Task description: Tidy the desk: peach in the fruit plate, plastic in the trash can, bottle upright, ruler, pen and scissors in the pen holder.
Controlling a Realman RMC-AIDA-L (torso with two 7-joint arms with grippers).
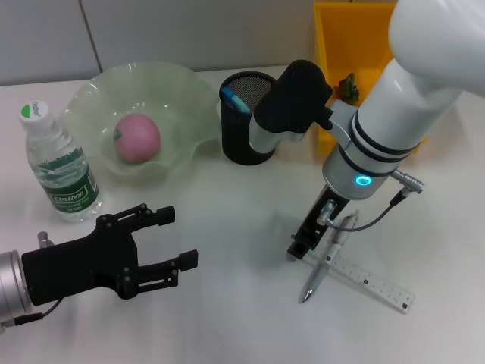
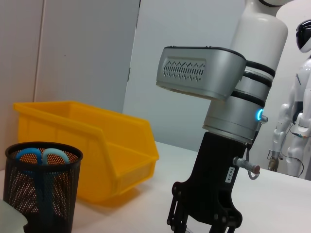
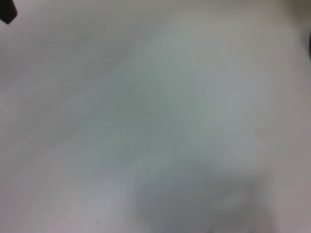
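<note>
Green glass fruit plate [image 1: 189, 98] holds the peach [image 1: 137, 138]; mesh pen holder [image 1: 248, 129] holds scissors [image 2: 42, 158]. Left gripper [image 1: 168, 239] gapes; right gripper's [image 1: 309, 236] grip is unreadable beside the pen [image 1: 326, 260].

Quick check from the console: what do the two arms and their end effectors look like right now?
The right arm is glossy white with black ring bands, a silver wrist, a glowing cyan ring light and a grey cable; its end effector is black. The left arm has a silver cuff and a matte black, skeletal end effector.
</note>
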